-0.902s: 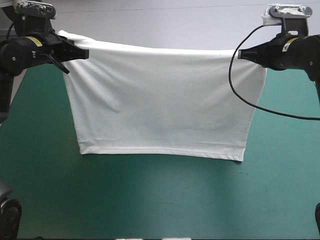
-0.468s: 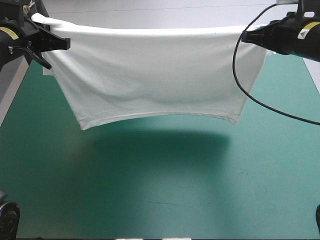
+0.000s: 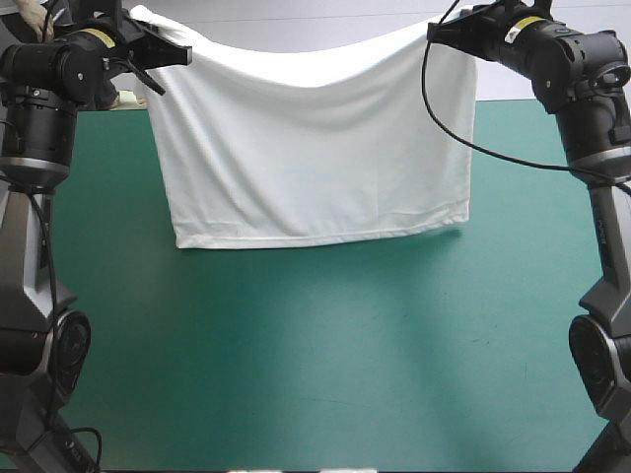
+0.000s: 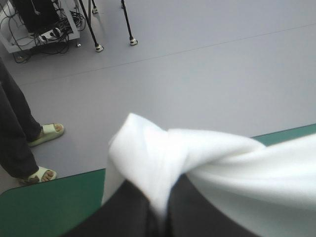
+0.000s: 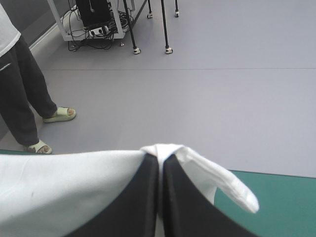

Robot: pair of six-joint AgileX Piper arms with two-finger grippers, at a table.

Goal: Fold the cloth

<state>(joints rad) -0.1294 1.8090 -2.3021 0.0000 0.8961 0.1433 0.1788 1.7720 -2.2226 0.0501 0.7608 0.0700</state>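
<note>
The T-shirt (image 3: 315, 148) hangs as a sheet over the far half of the teal-green table (image 3: 315, 374). The left gripper (image 3: 182, 51) and right gripper (image 3: 434, 33) each pinch an upper corner, fingers closed on the fabric. The grippers stand closer together than just before and the top edge now sags, probably ahead of laying it down. No container is visible.

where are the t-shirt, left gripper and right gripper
T-shirt (image 3: 315, 158), high view, middle of the hanging cloth.
Left gripper (image 3: 180, 52), high view, fingertips at the T-shirt's corner.
Right gripper (image 5: 160, 163), right wrist view, between the fingertips.
</note>
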